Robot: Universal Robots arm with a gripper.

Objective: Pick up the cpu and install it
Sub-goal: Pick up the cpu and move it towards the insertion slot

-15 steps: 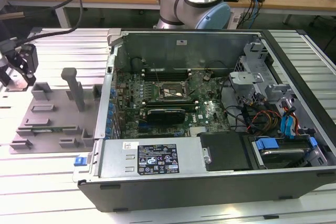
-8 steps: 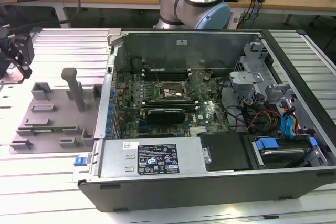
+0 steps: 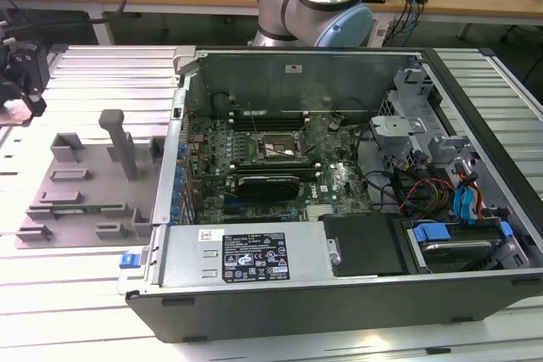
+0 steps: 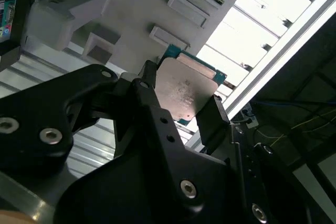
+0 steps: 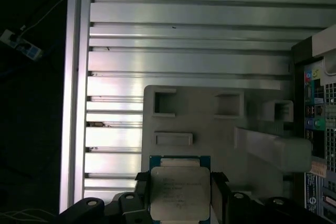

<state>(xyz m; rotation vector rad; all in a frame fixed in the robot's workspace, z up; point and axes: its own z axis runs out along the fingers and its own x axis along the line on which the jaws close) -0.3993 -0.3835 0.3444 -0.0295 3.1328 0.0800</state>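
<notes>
item: cpu. flat square chip, silvery lid on a green board edge, lid facing the camera in both wrist views. held in the air over the slatted metal table, near the grey tray with its moulded pockets.

holder: gripper. black fingers closed on two opposite edges of the chip, nothing else in its grasp. in the exterior view it sits at the exterior view's left edge, well apart from the open computer case.

progress: pick-up judged done. install not done, and the motherboard socket lies inside the case, far from the chip.

markings: faint print on the lid, too dim to read. black label with white symbols and a small white sticker on the case wall, text too small to read.
</notes>
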